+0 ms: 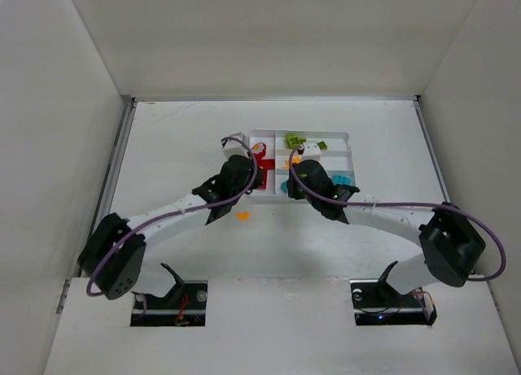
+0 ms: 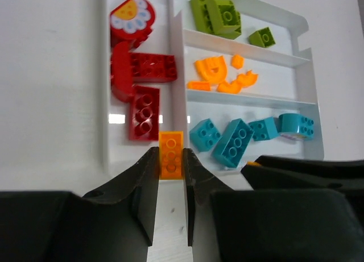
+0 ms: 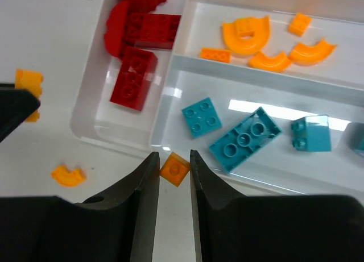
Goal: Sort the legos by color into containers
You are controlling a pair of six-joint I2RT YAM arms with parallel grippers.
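The white tray (image 1: 351,151) holds red legos (image 2: 147,108) in its tall left section. Its three long sections hold lime green legos (image 2: 216,15) at the far end, orange legos (image 2: 219,74) in the middle and teal legos (image 2: 233,140) nearest. My left gripper (image 2: 170,155) is shut on a long orange brick (image 2: 170,151), above the tray's red section. My right gripper (image 3: 173,159) is shut on a small square orange brick (image 3: 174,169), at the tray's near rim by the teal section (image 3: 244,140). Both grippers (image 1: 244,170) (image 1: 299,170) sit close together.
A curved orange piece (image 3: 68,175) lies loose on the table in front of the tray; it also shows in the top view (image 1: 242,216). The left gripper's orange brick shows at the left edge of the right wrist view (image 3: 28,83). White walls enclose the table.
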